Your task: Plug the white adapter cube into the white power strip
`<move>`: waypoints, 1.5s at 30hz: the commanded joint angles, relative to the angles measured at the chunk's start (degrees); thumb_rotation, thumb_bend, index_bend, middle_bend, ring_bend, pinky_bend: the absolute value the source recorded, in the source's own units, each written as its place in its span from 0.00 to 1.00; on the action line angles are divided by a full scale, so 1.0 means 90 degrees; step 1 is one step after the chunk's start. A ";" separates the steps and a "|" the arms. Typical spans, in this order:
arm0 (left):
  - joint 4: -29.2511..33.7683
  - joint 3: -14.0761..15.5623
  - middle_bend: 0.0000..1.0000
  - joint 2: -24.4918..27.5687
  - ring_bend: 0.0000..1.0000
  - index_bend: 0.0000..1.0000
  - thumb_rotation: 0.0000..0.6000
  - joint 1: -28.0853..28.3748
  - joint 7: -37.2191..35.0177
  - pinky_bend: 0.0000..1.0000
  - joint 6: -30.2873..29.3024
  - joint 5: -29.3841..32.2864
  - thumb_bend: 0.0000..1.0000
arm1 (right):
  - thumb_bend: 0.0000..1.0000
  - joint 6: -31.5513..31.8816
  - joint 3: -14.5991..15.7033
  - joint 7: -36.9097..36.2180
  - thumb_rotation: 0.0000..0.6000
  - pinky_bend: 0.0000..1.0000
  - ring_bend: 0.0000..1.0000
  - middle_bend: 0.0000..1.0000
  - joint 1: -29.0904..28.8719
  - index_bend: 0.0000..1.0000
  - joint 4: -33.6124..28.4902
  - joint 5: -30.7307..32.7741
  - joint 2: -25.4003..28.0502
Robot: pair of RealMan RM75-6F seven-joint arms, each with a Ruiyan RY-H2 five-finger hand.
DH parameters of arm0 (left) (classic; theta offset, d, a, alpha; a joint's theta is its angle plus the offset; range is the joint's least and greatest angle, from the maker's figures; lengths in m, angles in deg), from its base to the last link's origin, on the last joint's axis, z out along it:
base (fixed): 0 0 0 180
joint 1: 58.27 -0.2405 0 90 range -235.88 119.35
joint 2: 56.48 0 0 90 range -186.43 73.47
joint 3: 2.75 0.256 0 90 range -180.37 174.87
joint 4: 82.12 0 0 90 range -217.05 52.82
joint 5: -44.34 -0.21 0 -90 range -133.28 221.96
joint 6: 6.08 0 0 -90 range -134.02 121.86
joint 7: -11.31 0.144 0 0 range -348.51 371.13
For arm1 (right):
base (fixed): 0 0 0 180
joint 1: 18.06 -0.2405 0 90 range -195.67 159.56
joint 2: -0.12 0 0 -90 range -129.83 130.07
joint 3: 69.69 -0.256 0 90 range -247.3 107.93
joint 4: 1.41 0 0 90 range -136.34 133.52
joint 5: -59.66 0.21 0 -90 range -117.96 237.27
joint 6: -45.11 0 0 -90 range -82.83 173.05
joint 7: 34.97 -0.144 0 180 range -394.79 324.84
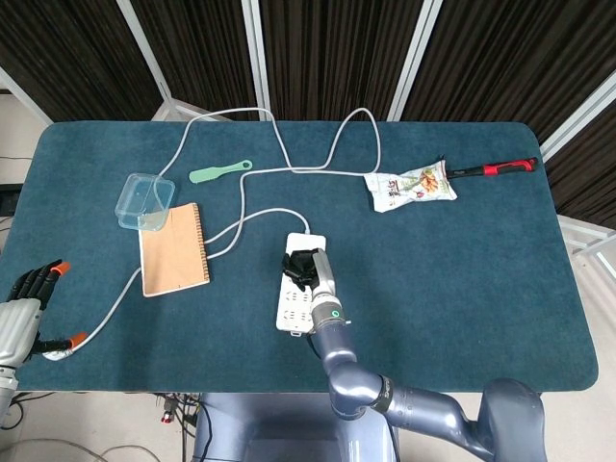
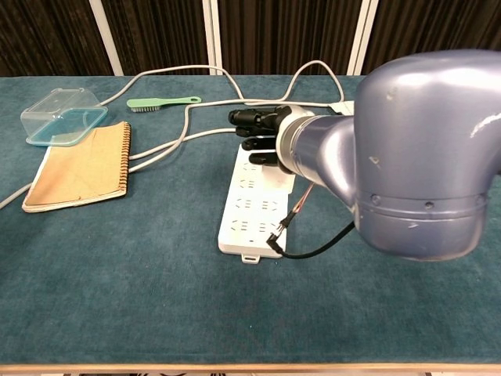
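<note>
White power strip (image 1: 299, 287) lies flat near the middle of the blue table (image 1: 481, 279), a long white block with rows of sockets and a cord trailing off its far end. Right hand (image 2: 254, 133) hovers over that far end, dark fingers curled in (whether they clutch the adapter cube, I cannot tell). Left hand (image 1: 29, 289) sits by the table's left edge, fingers apart, holding nothing.

Right hand (image 1: 302, 267) covers the far end of the power strip (image 1: 292, 306); near sockets exposed, apparently unobstructed. Grey cables (image 1: 252, 218) cross the table (image 1: 462, 279) beyond and left (notebook (image 1: 174, 248) alongside). Open cloth to the right.
</note>
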 commanded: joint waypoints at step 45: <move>-0.0088 0.0062 0.00 -0.0137 0.00 0.00 1.00 -0.0074 0.0729 0.00 -0.0275 -0.0162 0.00 | 0.37 0.1276 0.3633 0.3776 1.00 0.00 0.00 0.00 0.2843 0.00 -0.3543 -0.4133 0.5974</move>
